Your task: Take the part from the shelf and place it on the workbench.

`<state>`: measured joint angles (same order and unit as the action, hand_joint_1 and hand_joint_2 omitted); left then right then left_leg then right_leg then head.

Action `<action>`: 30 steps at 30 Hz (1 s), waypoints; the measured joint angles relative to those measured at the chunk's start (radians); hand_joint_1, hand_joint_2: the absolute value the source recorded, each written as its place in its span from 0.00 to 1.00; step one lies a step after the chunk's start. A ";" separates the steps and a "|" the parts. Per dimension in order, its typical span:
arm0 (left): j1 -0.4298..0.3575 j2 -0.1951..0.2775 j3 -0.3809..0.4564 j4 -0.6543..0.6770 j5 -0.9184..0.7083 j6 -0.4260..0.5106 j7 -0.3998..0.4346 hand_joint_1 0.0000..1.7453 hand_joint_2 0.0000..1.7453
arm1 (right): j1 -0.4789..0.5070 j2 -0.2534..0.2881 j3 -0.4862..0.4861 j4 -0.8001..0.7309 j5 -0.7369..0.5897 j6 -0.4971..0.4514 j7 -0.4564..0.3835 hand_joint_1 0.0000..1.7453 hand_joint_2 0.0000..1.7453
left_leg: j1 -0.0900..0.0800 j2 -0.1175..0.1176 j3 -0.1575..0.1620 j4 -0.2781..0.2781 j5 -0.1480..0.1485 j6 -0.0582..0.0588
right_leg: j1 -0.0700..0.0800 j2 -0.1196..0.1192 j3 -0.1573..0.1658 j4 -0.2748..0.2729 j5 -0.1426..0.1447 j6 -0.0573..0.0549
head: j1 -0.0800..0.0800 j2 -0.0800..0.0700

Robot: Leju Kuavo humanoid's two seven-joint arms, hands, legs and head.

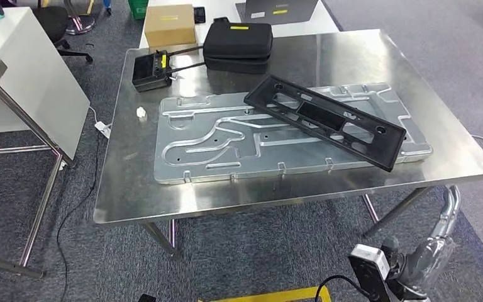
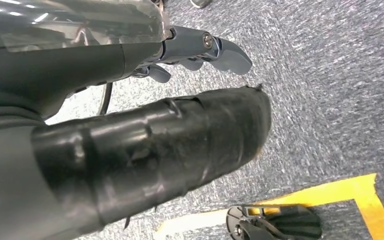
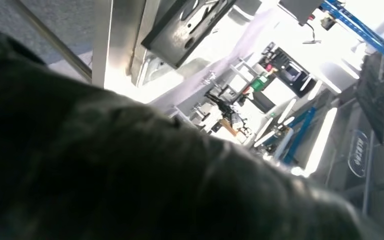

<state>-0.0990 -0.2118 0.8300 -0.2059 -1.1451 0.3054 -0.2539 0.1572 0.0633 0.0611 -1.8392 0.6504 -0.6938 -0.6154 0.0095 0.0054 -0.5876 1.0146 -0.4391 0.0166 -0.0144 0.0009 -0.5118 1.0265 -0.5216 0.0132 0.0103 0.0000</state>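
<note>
Seen from above: a steel bench (image 1: 163, 195) on grey carpet, carrying a large silver plate (image 1: 226, 148) with pressed channels. Across that plate's right half, lying flat at a slant, the black part (image 1: 324, 119), a long narrow frame with cut-out openings, one end reaching past the plate's near right edge. Already on the bench, touched by neither hand.

Toward the bench's far side, a black zipped case (image 1: 238, 45) with a yellow label, a small black controller (image 1: 152, 70) just left of it, a brown cardboard box (image 1: 170, 24) behind. Near the plate's left end, a small white piece (image 1: 141, 113). Left of the bench, a white table (image 1: 19, 69) and a cable (image 1: 78, 207) trailing over the carpet.

Low at the right, below the bench edge, the right hand (image 1: 443, 217), held clear of everything; fingers open. In the left wrist view, the left hand (image 2: 195, 52) hanging over carpet and a yellow floor line (image 2: 360, 195), fingers (image 2: 227, 52) open, holding nothing.
</note>
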 joint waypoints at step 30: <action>0.013 -0.003 0.020 0.000 0.013 0.007 -0.018 0.00 0.00 | 0.054 0.001 -0.215 0.086 -0.183 0.056 0.011 0.00 0.00 | -0.004 0.006 0.038 -0.010 -0.028 0.008 | 0.003 -0.008 -0.018 -0.006 0.016 -0.002 | -0.001 0.000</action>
<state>-0.0861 -0.2144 0.8502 -0.2056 -1.1323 0.3123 -0.2719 0.2117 0.0645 -0.1541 -1.7532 0.4673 -0.6373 -0.6044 0.0055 0.0113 -0.5494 1.0050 -0.4673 0.0243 -0.0117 -0.0071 -0.5293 1.0201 -0.5053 0.0108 0.0096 0.0000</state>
